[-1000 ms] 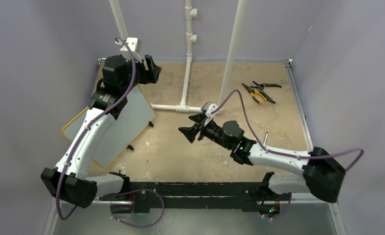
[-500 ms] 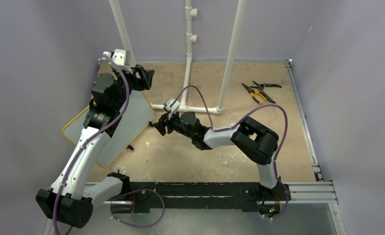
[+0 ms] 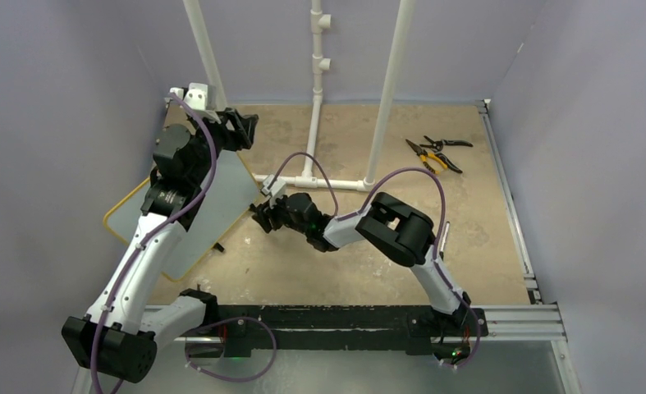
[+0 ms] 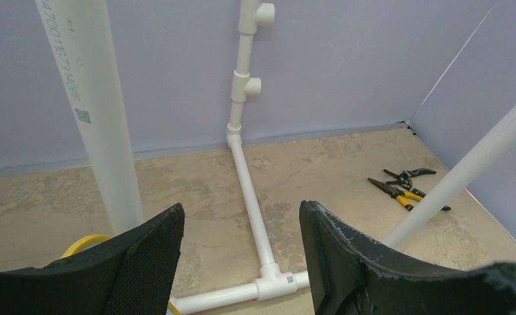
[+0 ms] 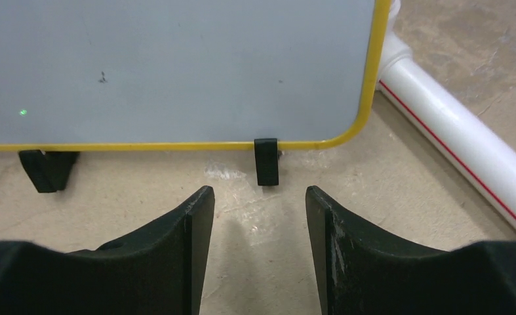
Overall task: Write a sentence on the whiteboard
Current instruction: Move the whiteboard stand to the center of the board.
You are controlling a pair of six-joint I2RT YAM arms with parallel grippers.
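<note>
Fingers of the right gripper stand apart and empty, with the small yellow-framed pale grey whiteboard just beyond their tips. The left gripper also gapes, holding nothing.

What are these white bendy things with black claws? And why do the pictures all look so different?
They are two robot arms bolted to a sandy table. Each ends in a claw with two fingers, called a gripper. One picture looks down from above. The other two come from small cameras on the wrists, so the claw's own black fingers show at the bottom. On the table are a whiteboard with a yellow frame, a stand of white pipes and some pliers. The left gripper faces the pipes, and the right gripper faces the whiteboard's lower edge. Both are open and hold nothing. The board shows only tiny specks, no words.
</note>
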